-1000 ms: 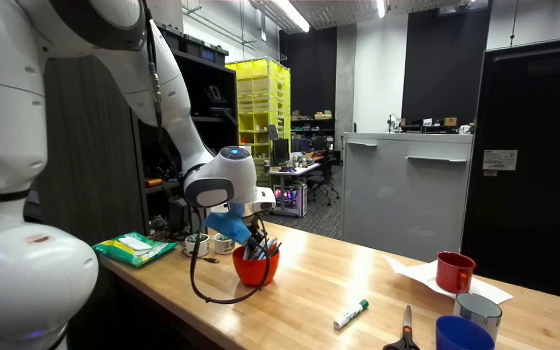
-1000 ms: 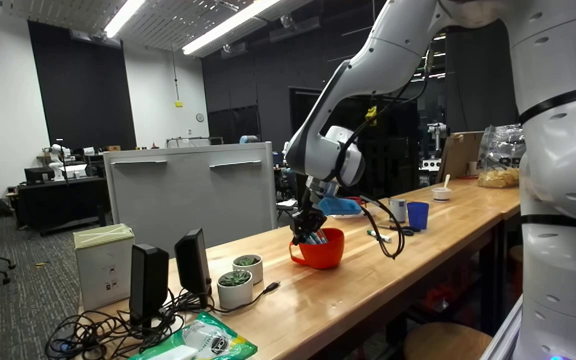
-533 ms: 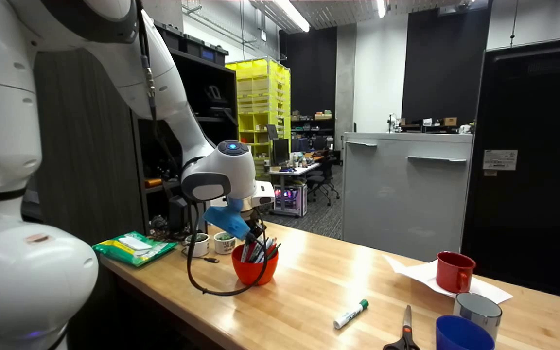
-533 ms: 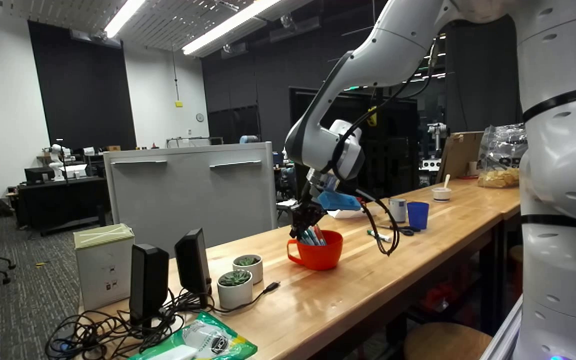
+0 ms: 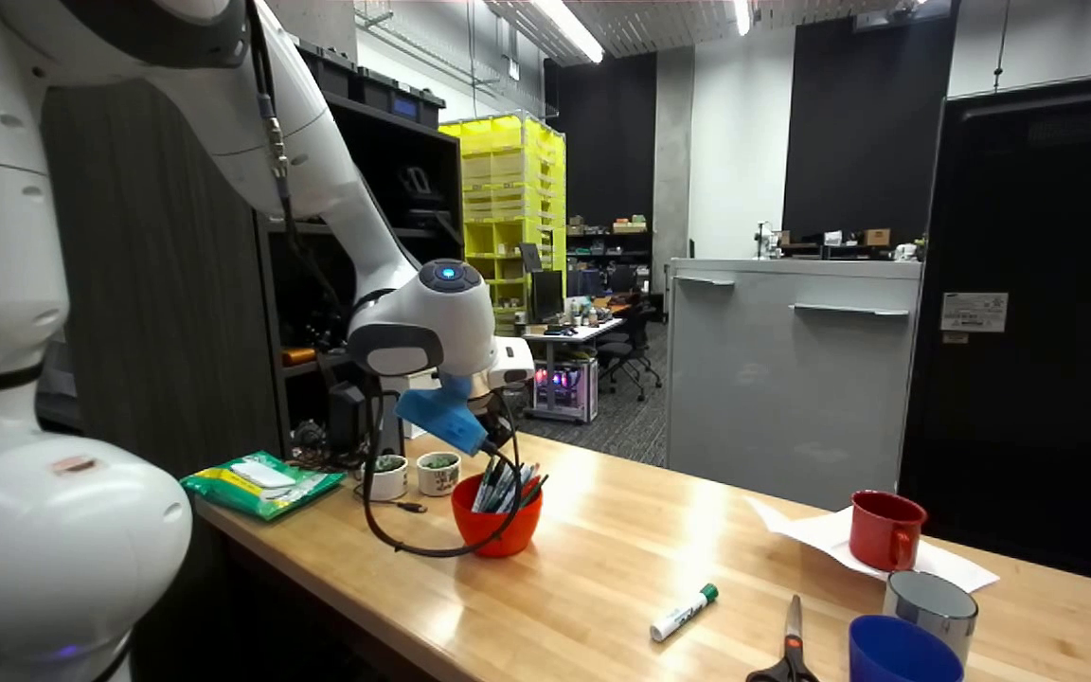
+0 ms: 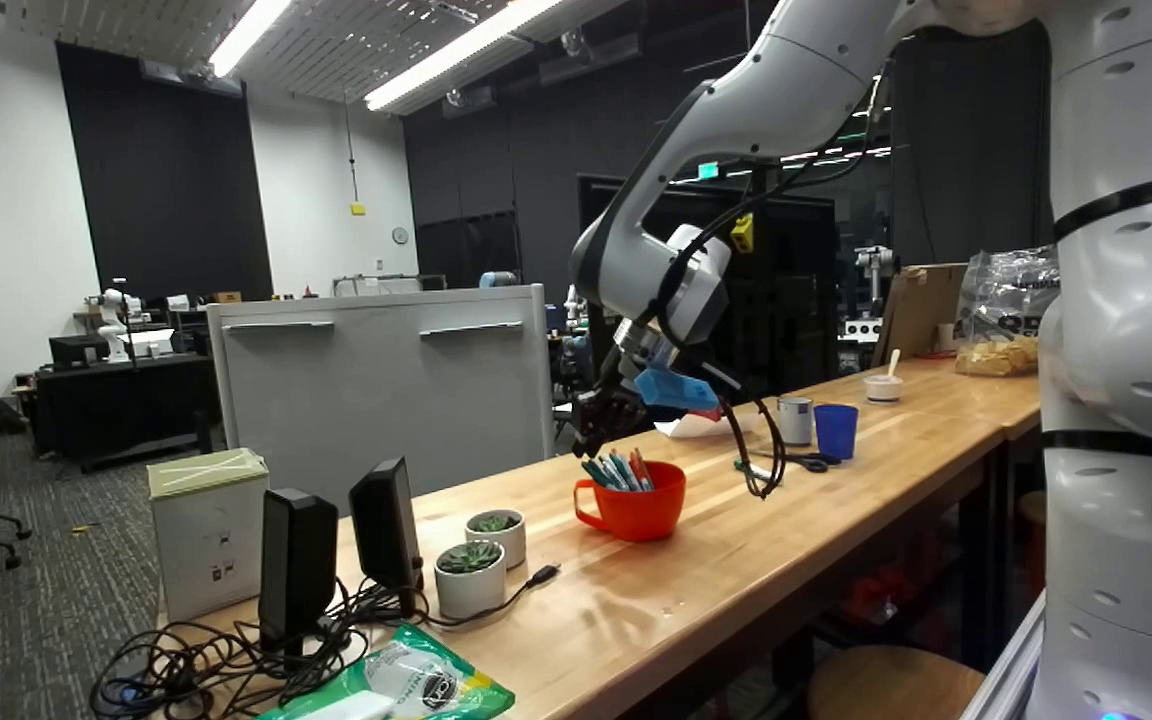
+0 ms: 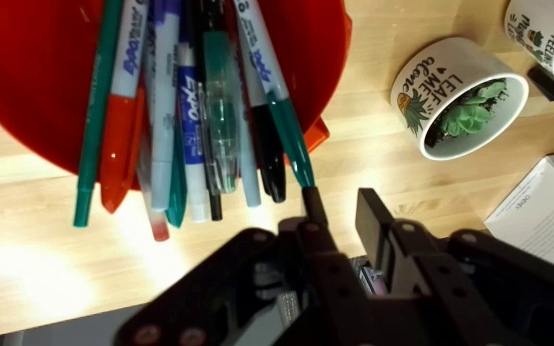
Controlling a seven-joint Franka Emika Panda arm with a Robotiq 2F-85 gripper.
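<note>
Green-capped mkr aslant, cap twd claw

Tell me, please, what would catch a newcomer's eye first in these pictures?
Probably the bright orange-red cup, crowded with markers, on the wooden table; the open claw is close to their ends. Then the large white robot arm, extended over the table in both exterior views.

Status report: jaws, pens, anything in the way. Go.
Jaws partly open, nothing between them. Pens bunched in orange-red mug; tip of green-capped marker at one jaw, contact unclear. Cable loop crosses in front of the mug in an exterior view.
</note>
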